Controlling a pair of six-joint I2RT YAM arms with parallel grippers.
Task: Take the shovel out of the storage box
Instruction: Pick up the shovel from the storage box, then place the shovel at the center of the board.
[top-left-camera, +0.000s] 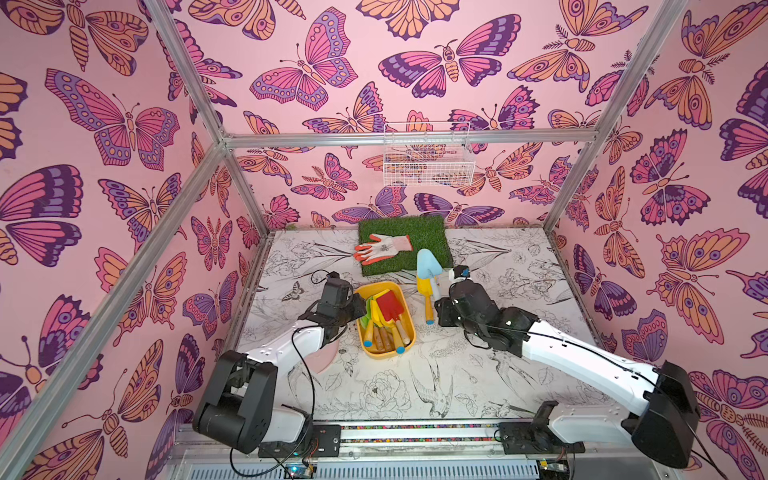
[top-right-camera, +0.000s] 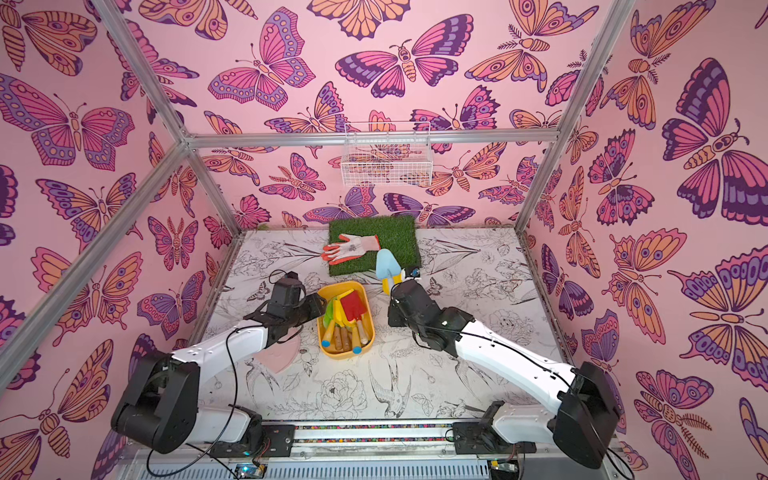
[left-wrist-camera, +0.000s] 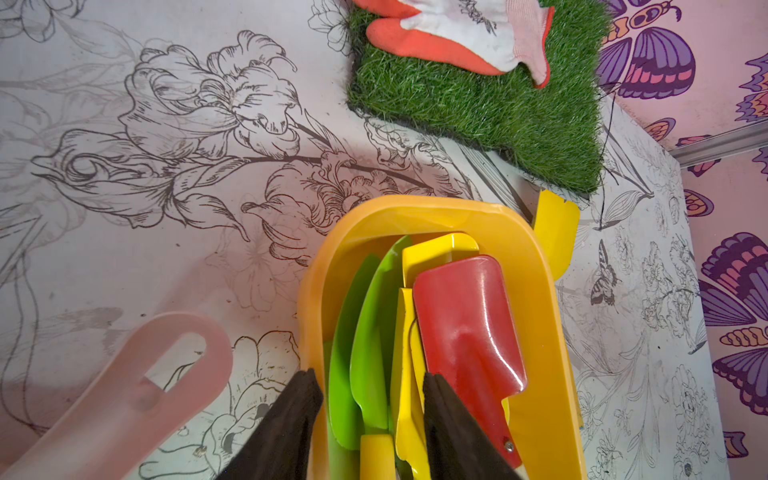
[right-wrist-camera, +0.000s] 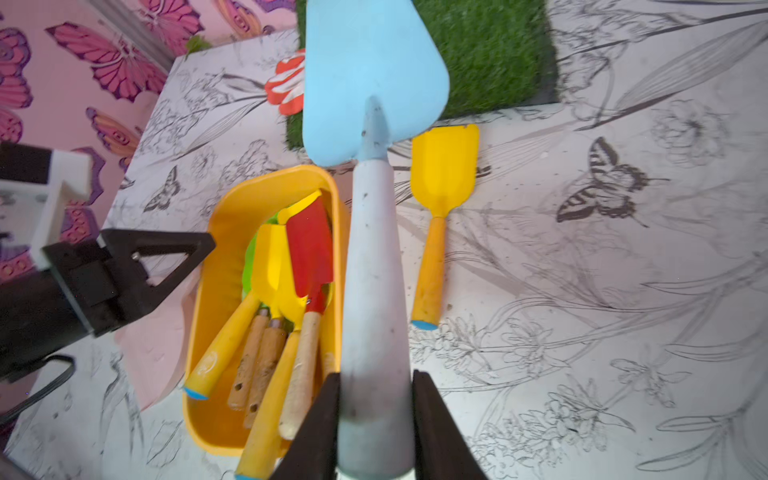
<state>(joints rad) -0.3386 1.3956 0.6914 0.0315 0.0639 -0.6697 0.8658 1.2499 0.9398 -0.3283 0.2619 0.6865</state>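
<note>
The yellow storage box (top-left-camera: 382, 355) (top-right-camera: 345, 354) sits mid-table with several toy tools in it, a red shovel (top-left-camera: 388, 305) (left-wrist-camera: 465, 316) on top. My right gripper (right-wrist-camera: 376, 378) is shut on the pale handle of a light-blue shovel (top-left-camera: 426, 262) (right-wrist-camera: 374, 75). It holds that shovel above the table, just right of the box. My left gripper (left-wrist-camera: 370, 374) straddles the box's left wall: one finger outside, the other among the blades, the jaws part open.
A yellow shovel (top-left-camera: 429, 311) (right-wrist-camera: 442, 166) lies on the table right of the box. An orange-and-white glove (top-left-camera: 382, 247) rests on a grass mat (top-left-camera: 432, 232) behind. A pink plastic scoop (left-wrist-camera: 124, 395) lies under the left arm. A white wire basket (top-left-camera: 428, 162) hangs on the back wall.
</note>
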